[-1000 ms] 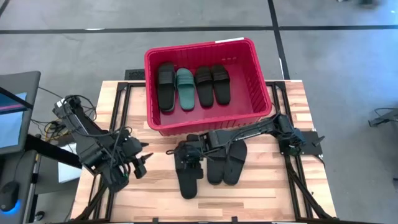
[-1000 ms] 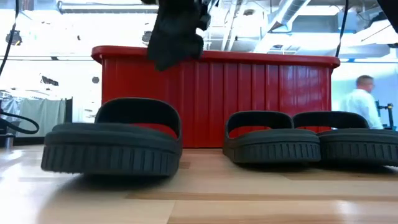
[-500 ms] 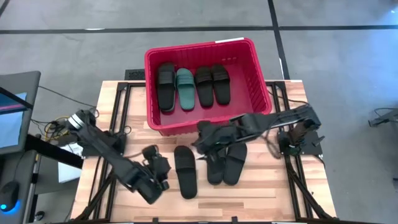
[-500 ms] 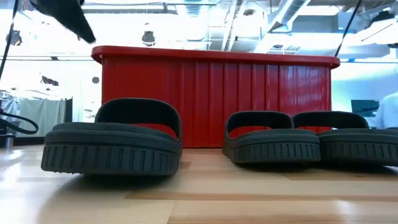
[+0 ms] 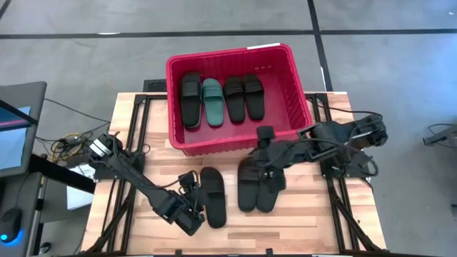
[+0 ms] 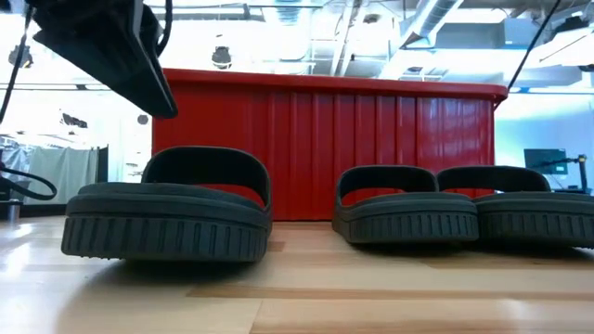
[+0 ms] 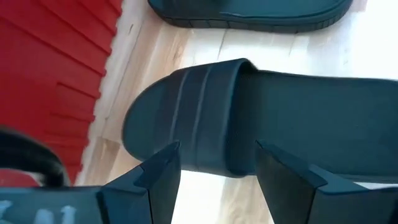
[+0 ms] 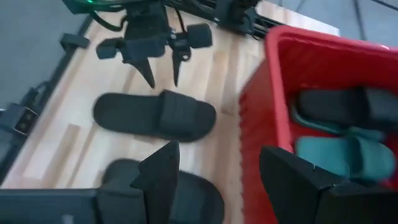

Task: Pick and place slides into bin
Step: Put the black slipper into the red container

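Observation:
A lone black slide (image 5: 213, 197) lies flat on its sole on the table, and a black pair (image 5: 257, 187) lies to its right. The red bin (image 5: 178, 68) at the far side holds several slides, one of them green (image 5: 213, 101). My left gripper (image 7: 217, 180) is open and low at the lone slide's left side. Its fingers are still above the slide's left edge (image 7: 205, 112) without touching it. My right gripper (image 8: 224, 177) is open with nothing between its fingers. It hangs raised over the pair, by the bin's near wall (image 5: 235, 143).
The bin's near wall stands close behind the three slides on the table (image 6: 316, 148). Bare wood lies toward the table's near edge (image 5: 285, 228) and along its left side. A monitor (image 5: 11, 135) and cables sit off the table's left edge.
My right gripper has left the lone black slide, rising and drawing back toward the table's right edge. My left gripper has swung from the table's left side toward that slide, coming down and rolling as it went. The slides have stayed on the table.

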